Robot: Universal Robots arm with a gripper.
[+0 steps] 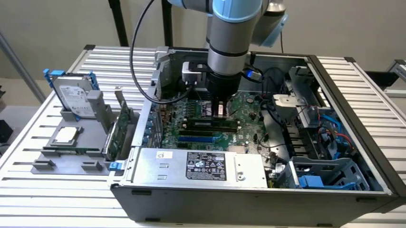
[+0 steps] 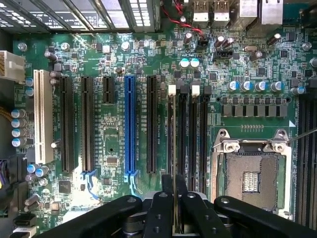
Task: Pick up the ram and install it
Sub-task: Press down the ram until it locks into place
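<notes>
Pincer (image 2: 174,198) grips the ram (image 2: 174,134) edge-on above the motherboard (image 2: 114,134) memory slots.

My fingers (image 2: 174,208) are closed on the ram (image 2: 174,144), which stands edge-on over a memory slot (image 1: 209,124) inside the open computer case (image 1: 355,142). Close on one side stands the blue expansion slot (image 2: 130,124) with black slots around it; on the other side the open processor socket (image 2: 250,173) lies low. Above the board I have free room, but the power supply (image 1: 199,166), the cables (image 1: 273,111) and the case walls close me in.
</notes>
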